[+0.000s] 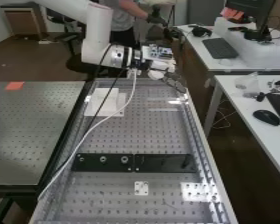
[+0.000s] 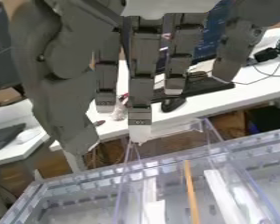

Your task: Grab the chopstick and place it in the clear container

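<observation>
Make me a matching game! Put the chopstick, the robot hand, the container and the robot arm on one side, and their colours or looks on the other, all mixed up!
1. Chopstick | A. White
2. Robot hand | B. See-through
3. Container | C. Orange-brown
4. Robot arm | D. Dark grey

Right pairs: 1-C, 2-D, 3-B, 4-A

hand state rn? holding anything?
Dark grey robot hand: open, fingers straight, holding nothing; the thin light-brown chopstick is apart from it.
</observation>
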### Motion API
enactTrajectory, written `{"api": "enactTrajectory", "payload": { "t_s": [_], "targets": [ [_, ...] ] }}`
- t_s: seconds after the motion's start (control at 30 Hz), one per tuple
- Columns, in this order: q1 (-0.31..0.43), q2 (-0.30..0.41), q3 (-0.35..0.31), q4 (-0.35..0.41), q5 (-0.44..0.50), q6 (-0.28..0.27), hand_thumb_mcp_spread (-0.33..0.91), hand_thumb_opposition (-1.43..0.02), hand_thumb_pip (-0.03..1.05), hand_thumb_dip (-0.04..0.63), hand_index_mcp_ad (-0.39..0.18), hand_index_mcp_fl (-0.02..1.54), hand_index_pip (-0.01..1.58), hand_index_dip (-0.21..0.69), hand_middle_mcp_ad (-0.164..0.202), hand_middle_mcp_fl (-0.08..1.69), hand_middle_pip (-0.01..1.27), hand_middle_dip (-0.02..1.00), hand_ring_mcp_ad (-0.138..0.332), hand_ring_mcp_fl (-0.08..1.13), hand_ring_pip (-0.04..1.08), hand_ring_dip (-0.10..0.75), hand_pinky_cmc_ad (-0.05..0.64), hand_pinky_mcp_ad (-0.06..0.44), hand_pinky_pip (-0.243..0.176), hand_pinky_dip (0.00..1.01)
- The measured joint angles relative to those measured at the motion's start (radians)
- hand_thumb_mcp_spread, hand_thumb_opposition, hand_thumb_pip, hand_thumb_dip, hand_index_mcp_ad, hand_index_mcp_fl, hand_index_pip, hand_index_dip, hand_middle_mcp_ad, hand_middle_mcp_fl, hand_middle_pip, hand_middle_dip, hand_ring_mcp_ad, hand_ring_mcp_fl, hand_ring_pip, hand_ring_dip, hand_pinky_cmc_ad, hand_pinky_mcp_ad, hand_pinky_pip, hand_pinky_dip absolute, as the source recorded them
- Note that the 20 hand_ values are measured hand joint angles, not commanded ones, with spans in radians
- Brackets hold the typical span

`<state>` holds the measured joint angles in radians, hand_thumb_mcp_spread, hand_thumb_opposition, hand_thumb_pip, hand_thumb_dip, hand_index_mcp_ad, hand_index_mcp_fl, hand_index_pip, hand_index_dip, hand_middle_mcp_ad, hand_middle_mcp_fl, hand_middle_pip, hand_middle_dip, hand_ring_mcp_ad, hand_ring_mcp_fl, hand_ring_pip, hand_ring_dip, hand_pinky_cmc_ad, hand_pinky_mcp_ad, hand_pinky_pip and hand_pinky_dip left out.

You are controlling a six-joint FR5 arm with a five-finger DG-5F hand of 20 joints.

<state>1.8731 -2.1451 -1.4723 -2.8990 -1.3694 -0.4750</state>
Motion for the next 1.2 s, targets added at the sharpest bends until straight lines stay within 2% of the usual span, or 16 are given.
{"api": "enactTrajectory", "payload": {
  "t_s": [0.07,0.2,0.23,0.27,0.4,0.43,0.5,0.6,0.7,0.73,0.83,0.87,0.93,0.97,1.1,1.2],
  "targets": [
    [0.0,0.002,-0.001,0.001,0.004,0.001,0.4,-0.85,0.55,0.349,-0.223,0.54,0.15,0.396,-0.087,0.82,0.12,0.8,0.037,0.27,0.09,0.468,0.461,0.33,-0.045,0.17],
    [-0.002,0.01,-0.006,0.01,0.014,0.009,0.39,-0.83,0.55,0.349,-0.22,0.53,0.13,0.396,-0.089,0.79,0.11,0.8,0.044,0.26,0.09,0.468,0.478,0.33,-0.075,0.19],
    [-0.002,0.015,-0.01,0.016,0.019,0.014,0.38,-0.84,0.55,0.349,-0.223,0.51,0.12,0.396,-0.068,0.75,0.11,0.8,0.052,0.24,0.1,0.468,0.478,0.33,-0.08,0.2],
    [-0.003,0.02,-0.014,0.022,0.022,0.017,0.36,-0.84,0.54,0.349,-0.223,0.5,0.12,0.396,-0.07,0.73,0.11,0.8,0.056,0.23,0.1,0.468,0.478,0.328,-0.086,0.2],
    [-0.005,0.055,-0.048,0.081,0.055,0.045,0.35,-0.82,0.51,0.337,-0.223,0.47,0.1,0.403,-0.072,0.6,0.1,0.79,0.058,0.23,0.09,0.468,0.496,0.33,-0.091,0.2],
    [-0.005,0.067,-0.059,0.101,0.068,0.058,0.33,-0.82,0.5,0.332,-0.223,0.46,0.09,0.408,-0.072,0.54,0.1,0.77,0.052,0.23,0.09,0.464,0.492,0.33,-0.091,0.2],
    [-0.005,0.08,-0.072,0.124,0.085,0.073,0.32,-0.8,0.46,0.304,-0.216,0.4,0.07,0.443,-0.052,0.49,0.09,0.7,0.072,0.19,0.09,0.44,0.513,0.33,-0.091,0.21],
    [-0.005,0.111,-0.099,0.165,0.125,0.101,0.28,-0.77,0.41,0.272,-0.188,0.39,0.06,0.469,-0.051,0.36,0.09,0.62,0.101,0.14,0.09,0.412,0.527,0.34,-0.091,0.21],
    [-0.007,0.141,-0.121,0.188,0.147,0.11,0.26,-0.73,0.35,0.225,-0.175,0.38,0.06,0.496,-0.04,0.29,0.09,0.55,0.113,0.1,0.1,0.356,0.538,0.358,-0.073,0.2],
    [-0.008,0.146,-0.125,0.191,0.149,0.109,0.26,-0.73,0.35,0.213,-0.175,0.39,0.05,0.497,-0.037,0.29,0.09,0.53,0.117,0.08,0.09,0.328,0.541,0.379,-0.056,0.2],
    [-0.017,0.175,-0.144,0.206,0.145,0.084,0.25,-0.71,0.34,0.19,-0.173,0.39,0.06,0.513,-0.035,0.29,0.1,0.5,0.117,0.07,0.09,0.295,0.539,0.391,-0.03,0.2],
    [-0.018,0.18,-0.148,0.209,0.142,0.077,0.25,-0.71,0.32,0.18,-0.176,0.42,0.06,0.513,-0.035,0.3,0.1,0.48,0.117,0.07,0.1,0.278,0.539,0.393,-0.012,0.21],
    [-0.025,0.196,-0.158,0.216,0.136,0.045,0.25,-0.71,0.31,0.152,-0.173,0.5,0.06,0.513,-0.037,0.3,0.1,0.45,0.117,0.06,0.1,0.244,0.543,0.389,-0.01,0.19],
    [-0.027,0.201,-0.161,0.218,0.133,0.034,0.26,-0.71,0.31,0.141,-0.171,0.51,0.06,0.518,-0.026,0.3,0.1,0.42,0.115,0.06,0.1,0.22,0.543,0.393,0.003,0.2],
    [-0.043,0.234,-0.182,0.235,0.104,-0.038,0.25,-0.72,0.31,0.131,-0.175,0.62,0.06,0.524,-0.01,0.3,0.12,0.39,0.113,0.06,0.11,0.199,0.538,0.393,0.003,0.18],
    [-0.058,0.261,-0.193,0.237,0.08,-0.076,0.25,-0.72,0.31,0.131,-0.175,0.62,0.05,0.518,-0.007,0.3,0.12,0.36,0.117,0.06,0.12,0.18,0.534,0.393,0.003,0.18]
  ]
}}
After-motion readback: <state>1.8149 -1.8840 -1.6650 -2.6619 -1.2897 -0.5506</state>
